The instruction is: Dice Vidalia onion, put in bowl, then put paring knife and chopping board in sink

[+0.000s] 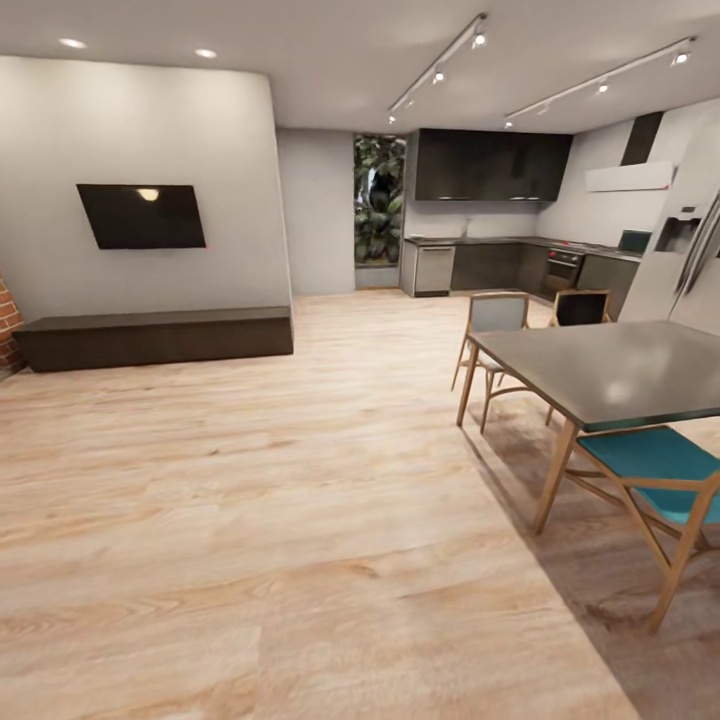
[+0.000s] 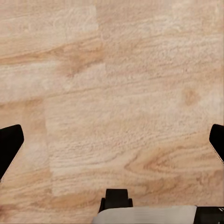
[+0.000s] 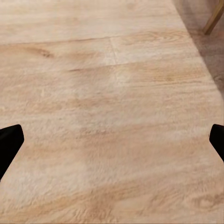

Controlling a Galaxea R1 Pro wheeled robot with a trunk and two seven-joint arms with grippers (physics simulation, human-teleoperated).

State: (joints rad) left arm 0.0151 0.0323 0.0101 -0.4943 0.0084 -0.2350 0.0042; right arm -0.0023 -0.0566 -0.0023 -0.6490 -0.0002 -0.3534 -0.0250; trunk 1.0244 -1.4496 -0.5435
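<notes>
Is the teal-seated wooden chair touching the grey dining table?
Cannot tell. In the head view the teal-seated wooden chair sits tucked under the grey dining table, overlapping its edge, so no contact or gap shows plainly.

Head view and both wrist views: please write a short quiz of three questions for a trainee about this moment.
1. True or false: the TV hangs on the wall left of the kitchen.
2. What colour is the seat of the nearest chair?
A. teal
B. red
C. white
3. Fill in: both grippers, left and right, hang open above the wooden ____.

Key: 1 true; 2 A; 3 floor.
</notes>
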